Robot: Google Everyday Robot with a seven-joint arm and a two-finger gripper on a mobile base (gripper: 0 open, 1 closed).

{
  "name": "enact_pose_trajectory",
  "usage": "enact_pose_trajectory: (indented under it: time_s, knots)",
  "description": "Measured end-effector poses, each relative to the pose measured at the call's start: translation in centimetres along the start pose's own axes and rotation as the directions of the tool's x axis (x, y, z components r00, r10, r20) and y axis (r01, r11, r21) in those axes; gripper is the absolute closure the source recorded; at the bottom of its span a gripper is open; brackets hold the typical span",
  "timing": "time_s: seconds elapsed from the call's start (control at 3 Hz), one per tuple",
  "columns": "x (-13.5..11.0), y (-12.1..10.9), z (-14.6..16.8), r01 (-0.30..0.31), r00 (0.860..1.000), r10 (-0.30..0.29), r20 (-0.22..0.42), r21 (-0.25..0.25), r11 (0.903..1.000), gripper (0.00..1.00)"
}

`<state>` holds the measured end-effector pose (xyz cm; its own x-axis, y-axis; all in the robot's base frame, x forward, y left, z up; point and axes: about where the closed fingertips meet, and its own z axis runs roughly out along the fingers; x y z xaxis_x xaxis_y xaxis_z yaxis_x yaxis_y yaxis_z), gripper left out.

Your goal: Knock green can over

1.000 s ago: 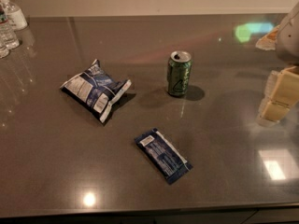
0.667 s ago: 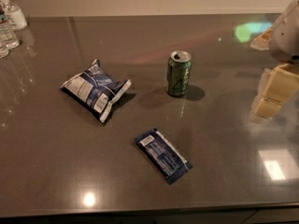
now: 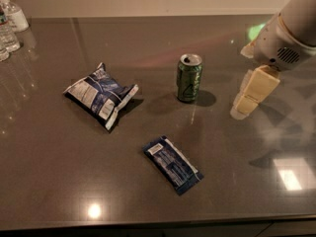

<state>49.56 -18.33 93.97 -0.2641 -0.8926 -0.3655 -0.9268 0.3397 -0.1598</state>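
Observation:
The green can (image 3: 189,78) stands upright near the middle of the dark table (image 3: 59,181), with a silver top and a pale triangle mark on its side. My gripper (image 3: 243,107) hangs from the white arm (image 3: 291,33) at the right, its cream fingers (image 3: 256,90) pointing down-left well above the table. It is to the right of the can, roughly a can's height away, not touching it.
A blue and white chip bag (image 3: 100,96) lies left of the can. A flat blue packet (image 3: 173,164) lies in front of the can. Clear water bottles (image 3: 10,26) stand at the far left corner. The table's front edge runs along the bottom.
The arm and gripper have moved left, from the right edge of view toward the can. The can and both packets have not moved.

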Motion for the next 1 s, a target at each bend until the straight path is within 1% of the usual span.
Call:
enact_pose_trajectory:
  time_s: [0.33, 0.67, 1.0]
  knots:
    - [-1.8, -1.7, 2.8, -0.029, 0.994, 0.030, 0.101, -0.015, 0.9995, 0.00]
    - [-3.7, -3.7, 5.1, -0.048, 0.979, 0.052, 0.196, -0.023, 0.9986, 0.00]
    - [-5.9, -5.4, 7.0, -0.059, 0.954, 0.067, 0.293, -0.035, 0.9976, 0.00]
